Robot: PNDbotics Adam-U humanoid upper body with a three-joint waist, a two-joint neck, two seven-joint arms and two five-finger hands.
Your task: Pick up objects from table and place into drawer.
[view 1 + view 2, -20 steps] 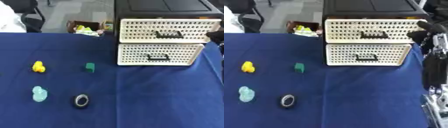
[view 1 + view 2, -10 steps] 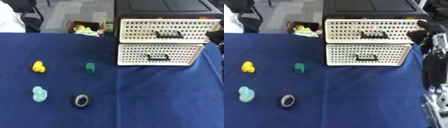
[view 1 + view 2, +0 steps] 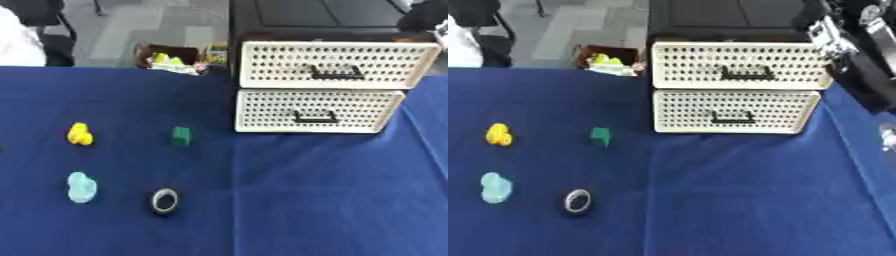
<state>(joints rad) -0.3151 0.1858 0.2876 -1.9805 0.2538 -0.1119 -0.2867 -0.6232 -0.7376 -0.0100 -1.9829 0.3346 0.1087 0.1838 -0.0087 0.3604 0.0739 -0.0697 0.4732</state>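
Robot hand: right robot hand (image 3: 826, 27) now raised at 1 o'clock, above the drawer unit (image 3: 737, 87); finger state cannot tell.
Drawers: both closed.
Objects: yellow piece (image 3: 80, 134), green block (image 3: 181, 135), pale blue piece (image 3: 81, 187), black ring (image 3: 164, 200) unmoved on table (image 3: 332, 200), 9 o'clock side.
Meaning: opening likely next.

On the blue-clothed bench (image 3: 332, 200), toward the far right: a cream perforated plastic drawer unit (image 3: 324, 90), two drawers stacked, both closed. Left of its lower drawer, a small green block (image 3: 181, 135); farther left, a yellow toy (image 3: 80, 134). Nearer the front edge, a pale teal lump (image 3: 81, 187) before the yellow toy, and right of it a black-and-silver ring (image 3: 164, 200), before the green block. Behind the bench, on the floor, a brown open box (image 3: 166, 56). By the unit's far right corner, the black right hand (image 3: 826, 30).
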